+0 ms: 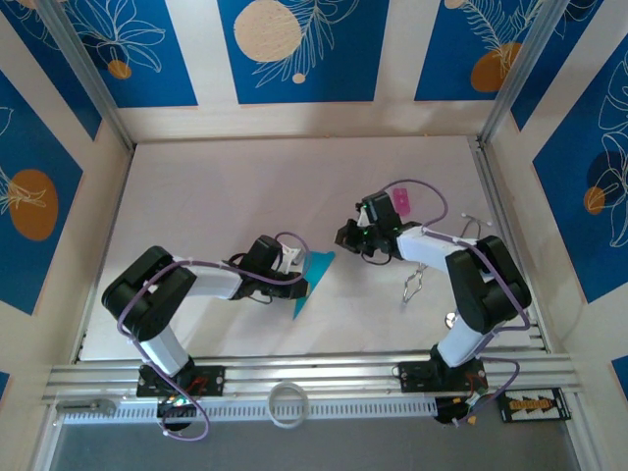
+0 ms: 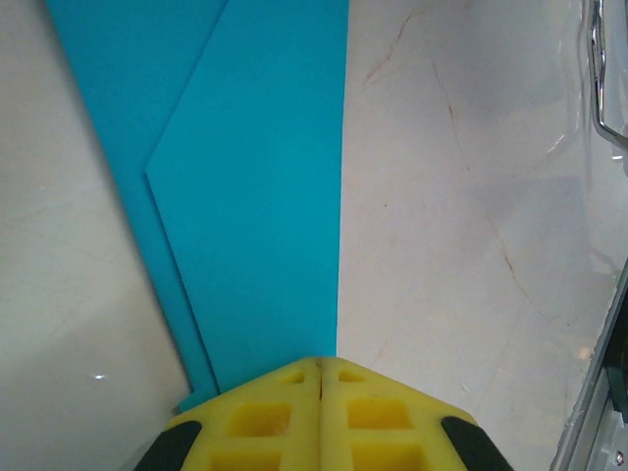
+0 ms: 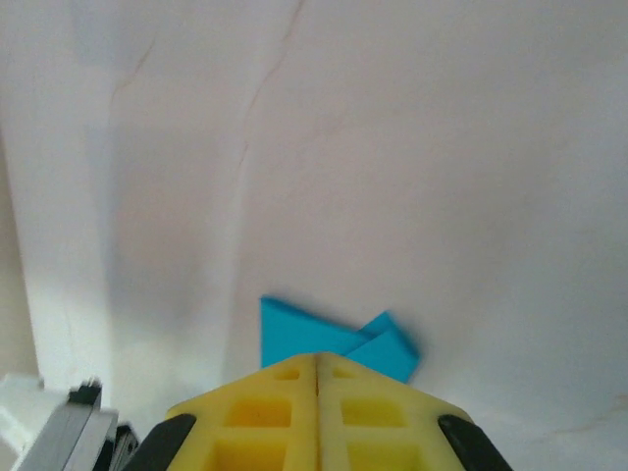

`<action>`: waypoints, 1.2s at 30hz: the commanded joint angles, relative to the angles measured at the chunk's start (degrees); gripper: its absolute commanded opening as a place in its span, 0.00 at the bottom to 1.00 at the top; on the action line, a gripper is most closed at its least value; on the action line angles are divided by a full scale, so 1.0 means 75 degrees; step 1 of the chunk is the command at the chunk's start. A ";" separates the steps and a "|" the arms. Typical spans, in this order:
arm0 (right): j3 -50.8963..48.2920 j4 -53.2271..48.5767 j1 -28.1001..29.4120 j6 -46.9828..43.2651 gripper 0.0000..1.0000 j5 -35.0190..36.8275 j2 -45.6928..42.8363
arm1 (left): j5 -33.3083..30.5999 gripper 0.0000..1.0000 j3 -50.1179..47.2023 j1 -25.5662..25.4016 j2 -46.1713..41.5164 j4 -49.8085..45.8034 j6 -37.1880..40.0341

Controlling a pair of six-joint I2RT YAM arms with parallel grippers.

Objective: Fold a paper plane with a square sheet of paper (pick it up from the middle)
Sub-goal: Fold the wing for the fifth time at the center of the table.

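while the folded, pointed cyan-blue paper sheet (image 1: 314,283) lies flat on the white table (image 1: 245,186) between the arms, left gripper (image 1: 297,265) is shut at its end, pinch unclear; right gripper (image 1: 343,236) is closed, empty. paper looks light, floppy, slippery: grip the centre crease.

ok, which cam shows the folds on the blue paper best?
Left wrist: the paper takes up much of the frame, with its overlapping flap and straight edge sharp. Top external shows the paper as a small pointed shape, layers unreadable. Right wrist catches a small soft piece low in frame.
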 commanded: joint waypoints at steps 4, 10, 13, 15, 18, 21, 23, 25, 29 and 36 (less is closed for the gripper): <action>-0.0241 0.0461 0.0496 0.0174 0.07 -0.0470 0.0631 | -0.0391 0.00 -0.0203 0.0006 0.0172 -0.1518 -0.0121; -0.0137 0.0180 0.0397 0.0401 0.04 -0.0293 0.1204 | -0.0421 0.00 0.0216 0.0006 -0.0002 -0.1878 0.0001; -0.0222 -0.0179 0.0326 0.0565 0.02 0.0167 0.1225 | -0.0262 0.00 0.0455 0.0012 0.0039 -0.2075 0.0012; -0.0298 -0.0209 0.0296 0.0546 0.02 0.0212 0.1179 | -0.0174 0.00 0.0560 0.0017 -0.0096 -0.2077 -0.0082; -0.0187 -0.0500 0.0306 0.0365 0.02 0.0212 0.1188 | -0.0104 0.01 0.0790 0.0013 -0.0421 -0.2118 -0.0266; -0.0154 -0.0590 0.0279 0.0392 0.01 0.0173 0.1266 | 0.0138 0.05 0.1196 0.0007 -0.0399 -0.1907 -0.0409; -0.0119 -0.0623 0.0271 0.0454 0.01 0.0107 0.1306 | 0.0198 0.05 0.1459 -0.0012 -0.0221 -0.1950 -0.0429; -0.0103 -0.0643 0.0289 0.0487 0.01 0.0128 0.1300 | 0.0292 0.05 0.1576 -0.0022 0.0068 -0.1693 -0.0551; -0.0100 -0.0682 0.0313 0.0503 0.01 0.0117 0.1293 | 0.0326 0.05 0.1924 -0.0048 0.0751 -0.1517 -0.0556; -0.0107 -0.0824 0.0295 0.0574 0.01 0.0204 0.1366 | 0.0029 0.09 0.2328 -0.0152 0.1049 -0.2634 0.0041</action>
